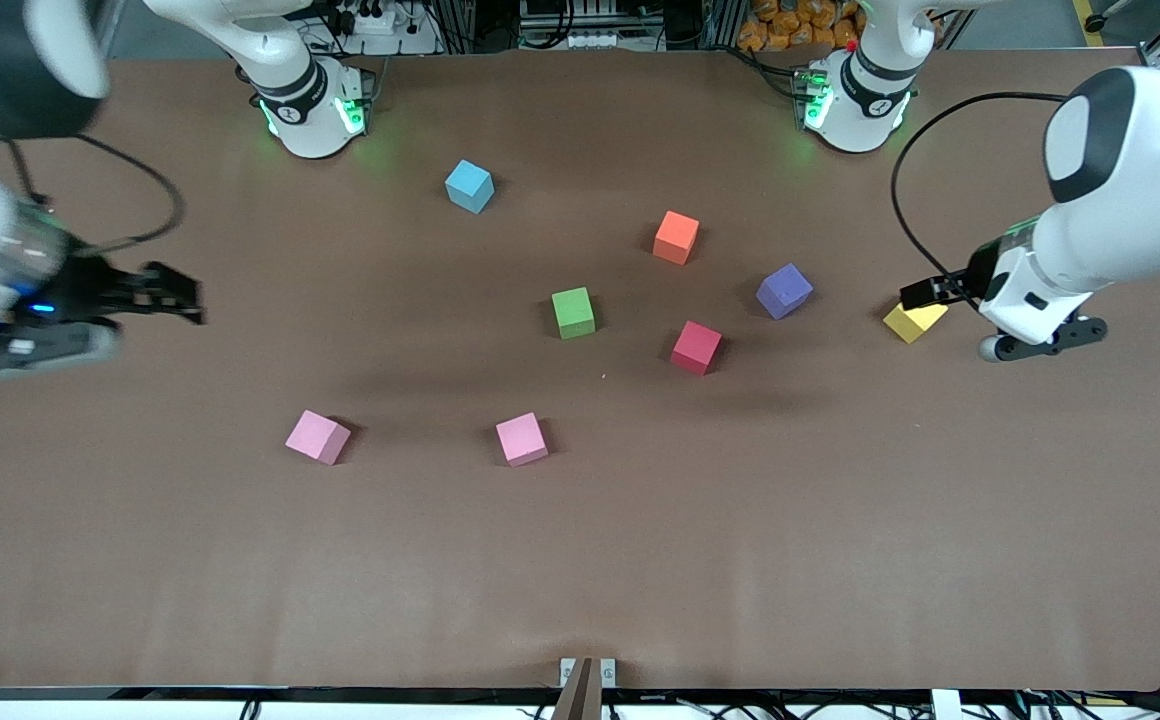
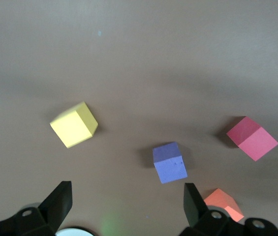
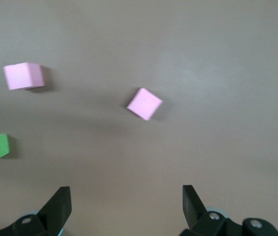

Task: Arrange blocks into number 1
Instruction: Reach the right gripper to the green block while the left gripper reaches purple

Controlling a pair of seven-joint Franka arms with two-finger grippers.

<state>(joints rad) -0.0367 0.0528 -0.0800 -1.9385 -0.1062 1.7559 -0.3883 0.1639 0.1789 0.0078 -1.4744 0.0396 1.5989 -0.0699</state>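
Eight blocks are distributed singly across the brown table [image 1: 580, 560], none touching another. The order below runs from the right arm's end of the table to the left arm's end, as the front view presents it.

The right claw [image 1: 175, 293] is suspended over bare table at the right arm's end, with its fingers spread wide and nothing between them. In the right wrist view both fingers [image 3: 60, 206] are seen apart over empty table surface.

One light pink block [image 1: 318, 437] lies nearest the right arm's end, close to the front camera. The blue block [image 1: 469, 186] is placed farthest from the camera, near the arm bases. A second light pink block [image 1: 522, 439] lies level with the first. The green block [image 1: 573, 312] is located centrally. The orange block [image 1: 676, 237] is placed farther from the camera than the red block [image 1: 696, 347], which lies near the purple block [image 1: 784, 291]. The yellow block [image 1: 913, 321] lies closest to the left arm's end.

The left claw [image 1: 940, 292] is suspended over the yellow block, partly covering it in the front view. Its fingers [image 2: 60, 201] are held fully apart and nothing is gripped.
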